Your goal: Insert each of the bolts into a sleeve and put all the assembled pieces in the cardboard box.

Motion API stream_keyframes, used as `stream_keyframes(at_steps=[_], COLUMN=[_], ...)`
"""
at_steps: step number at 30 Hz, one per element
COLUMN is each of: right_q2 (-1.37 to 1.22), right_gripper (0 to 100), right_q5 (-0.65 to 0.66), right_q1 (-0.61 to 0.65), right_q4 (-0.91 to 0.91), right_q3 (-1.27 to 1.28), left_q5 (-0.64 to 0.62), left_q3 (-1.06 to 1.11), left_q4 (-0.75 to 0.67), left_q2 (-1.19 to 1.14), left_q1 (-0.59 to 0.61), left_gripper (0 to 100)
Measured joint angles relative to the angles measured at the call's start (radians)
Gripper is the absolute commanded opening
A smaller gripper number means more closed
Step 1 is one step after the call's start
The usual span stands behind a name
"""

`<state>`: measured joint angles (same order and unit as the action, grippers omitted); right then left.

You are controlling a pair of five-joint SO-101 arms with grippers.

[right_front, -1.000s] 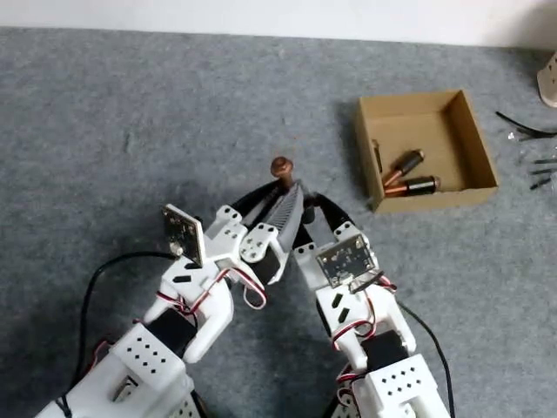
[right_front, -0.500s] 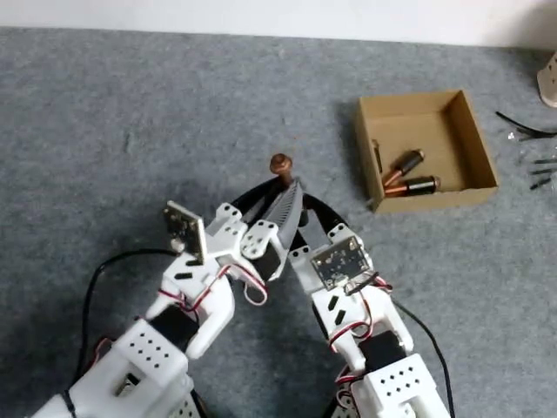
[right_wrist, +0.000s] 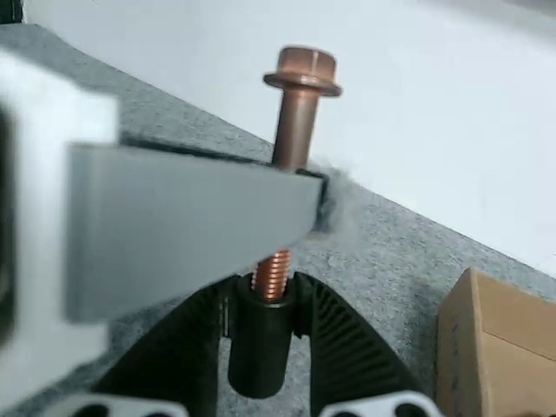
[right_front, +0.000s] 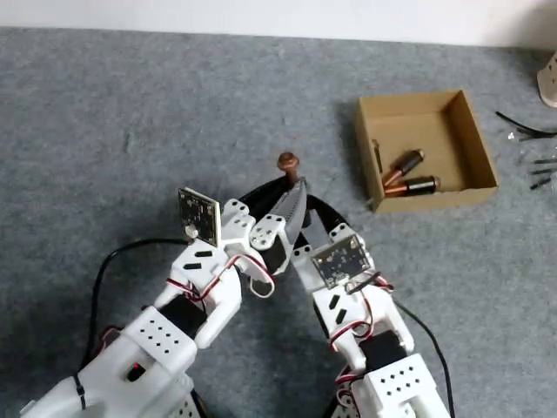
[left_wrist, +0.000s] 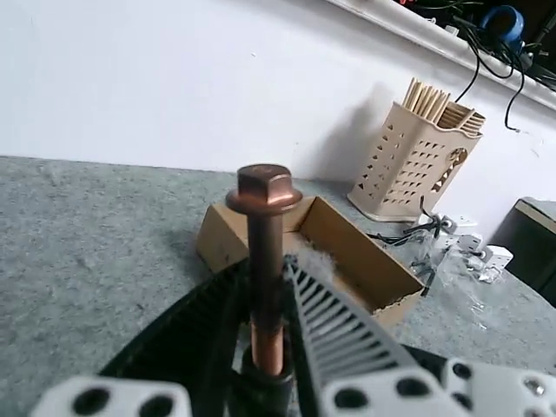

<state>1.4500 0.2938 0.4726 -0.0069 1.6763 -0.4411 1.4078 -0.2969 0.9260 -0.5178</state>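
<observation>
A copper bolt [right_front: 285,162] stands upright with its head up where the two arms meet, left of the cardboard box [right_front: 474,144]. My left gripper [left_wrist: 265,295] is shut on the bolt [left_wrist: 263,243] at its shank, between a black finger and a ridged grey one. My right gripper [right_wrist: 261,326] is shut on a black sleeve [right_wrist: 259,347] just below. The bolt [right_wrist: 297,95] has its threaded end in the sleeve's top. The left gripper's grey finger [right_wrist: 182,217] crosses in front. Two assembled pieces [right_front: 409,174] lie in the box.
The box's near wall [left_wrist: 347,252] stands just beyond the bolt. A beige perforated holder [left_wrist: 421,152] stands by the white wall. Loose black cables and small parts [right_front: 531,148] lie right of the box. Grey carpet spreads open to the left.
The left arm has swung a little to the right and its wrist has turned, carrying the bolt head slightly right. The right arm has hardly moved.
</observation>
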Motion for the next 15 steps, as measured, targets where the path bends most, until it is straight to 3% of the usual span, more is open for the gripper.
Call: stream_keyframes(at_steps=[9, 15], right_q2=[-0.003, -0.003], right_gripper=[0.4, 0.4], right_q5=[0.002, 0.002], right_q1=[-0.025, -0.025], right_q4=[0.003, 0.003], right_q3=[0.0, 0.0], left_q5=[0.249, 0.276], left_q3=[0.112, 0.14], left_q4=[-0.015, -0.023], left_q2=[0.018, 0.018], left_q1=[-0.087, -0.101], left_gripper=[1, 3])
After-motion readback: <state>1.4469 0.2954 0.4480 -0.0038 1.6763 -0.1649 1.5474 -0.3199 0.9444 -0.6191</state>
